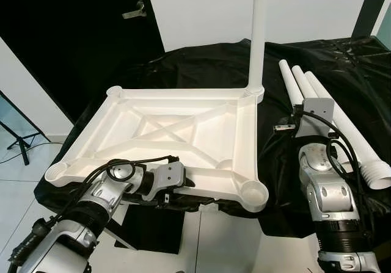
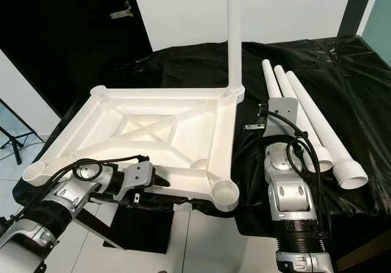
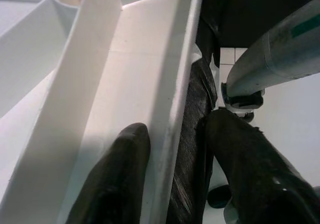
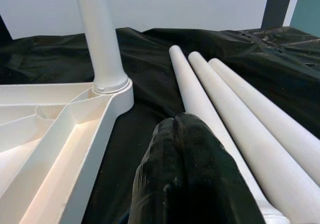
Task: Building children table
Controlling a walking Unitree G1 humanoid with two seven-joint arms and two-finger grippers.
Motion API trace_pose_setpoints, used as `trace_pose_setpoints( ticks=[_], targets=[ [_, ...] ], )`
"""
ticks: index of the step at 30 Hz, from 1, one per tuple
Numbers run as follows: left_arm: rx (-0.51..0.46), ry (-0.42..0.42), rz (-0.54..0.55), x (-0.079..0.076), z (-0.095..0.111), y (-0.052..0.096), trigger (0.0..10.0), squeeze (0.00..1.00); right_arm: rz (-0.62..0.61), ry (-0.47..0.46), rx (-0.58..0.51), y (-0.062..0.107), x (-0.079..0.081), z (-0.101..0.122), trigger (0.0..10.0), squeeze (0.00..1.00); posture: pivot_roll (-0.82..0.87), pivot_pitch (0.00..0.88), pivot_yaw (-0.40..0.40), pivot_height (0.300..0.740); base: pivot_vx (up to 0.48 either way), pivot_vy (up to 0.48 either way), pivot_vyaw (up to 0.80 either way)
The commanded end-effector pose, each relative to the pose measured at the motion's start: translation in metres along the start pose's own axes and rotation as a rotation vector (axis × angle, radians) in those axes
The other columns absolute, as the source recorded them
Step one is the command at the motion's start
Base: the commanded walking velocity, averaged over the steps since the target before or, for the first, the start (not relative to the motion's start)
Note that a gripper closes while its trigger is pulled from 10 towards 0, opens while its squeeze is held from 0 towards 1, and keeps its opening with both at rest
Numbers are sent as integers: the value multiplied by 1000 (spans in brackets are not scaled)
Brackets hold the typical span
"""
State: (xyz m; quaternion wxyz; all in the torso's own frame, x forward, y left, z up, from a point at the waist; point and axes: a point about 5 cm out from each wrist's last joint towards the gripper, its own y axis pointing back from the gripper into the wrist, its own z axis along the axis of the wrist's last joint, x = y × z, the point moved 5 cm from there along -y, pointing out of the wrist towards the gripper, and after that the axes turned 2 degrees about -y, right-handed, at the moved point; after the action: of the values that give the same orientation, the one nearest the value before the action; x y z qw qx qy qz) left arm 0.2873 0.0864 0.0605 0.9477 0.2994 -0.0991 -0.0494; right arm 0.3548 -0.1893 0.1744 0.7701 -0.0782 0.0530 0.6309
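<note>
The left silver arm reaches forward and inward, its wrist turned so the left gripper of two long black fingers (image 3: 170, 179) straddles the near rim of the white plastic tabletop (image 1: 201, 176), one finger (image 3: 117, 174) inside the rim and the other outside, not gripping it. The right silver arm extends straight ahead, elbow low, wrist level. The right gripper (image 4: 182, 171) has its two black fingers pressed together, holding nothing, hovering just beside the nearest of the white plastic leg tubes (image 4: 200, 96).

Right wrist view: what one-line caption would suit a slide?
Shut right end effector beside three loose legs, one leg already standing in the upturned tabletop.
</note>
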Motion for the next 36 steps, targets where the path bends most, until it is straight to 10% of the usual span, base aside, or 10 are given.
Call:
trace_pose_setpoints(
  ticks=[1,5,7,10,16,28,29,30,36],
  targets=[
    [76,-7,39,2,-12,-6,8549,0,17,-24,-6,-1,3,3,10000,0,-169,0,130,740,0,0,0],
    [104,-7,69,7,-16,-7,7922,0,15,-26,-13,-3,2,6,10000,0,-168,0,130,740,0,0,0],
    [91,-12,85,11,-14,-9,3569,0,19,-27,-15,-3,4,6,10000,0,-168,0,130,740,0,0,0],
    [70,-17,87,14,-10,-10,3333,0,24,-29,-13,-2,6,5,10000,0,-167,0,129,740,0,0,0],
    [18,-17,109,23,2,-15,4627,0,52,-36,1,4,18,1,10000,0,-173,0,134,740,0,0,0],
    [9,49,200,43,11,-28,4039,0,57,-40,8,8,21,-1,10000,0,-186,0,141,740,0,0,0],
    [2,65,229,48,15,-33,4392,0,54,-40,9,8,19,-1,10000,0,-187,0,141,740,0,0,0],
    [-10,74,240,50,19,-38,8039,0,51,-38,10,8,18,-2,10000,0,-189,0,141,740,0,0,0],
    [-20,79,252,53,24,-46,9098,0,49,-36,11,9,18,-2,10000,0,-186,0,141,740,0,0,0]
  ],
)
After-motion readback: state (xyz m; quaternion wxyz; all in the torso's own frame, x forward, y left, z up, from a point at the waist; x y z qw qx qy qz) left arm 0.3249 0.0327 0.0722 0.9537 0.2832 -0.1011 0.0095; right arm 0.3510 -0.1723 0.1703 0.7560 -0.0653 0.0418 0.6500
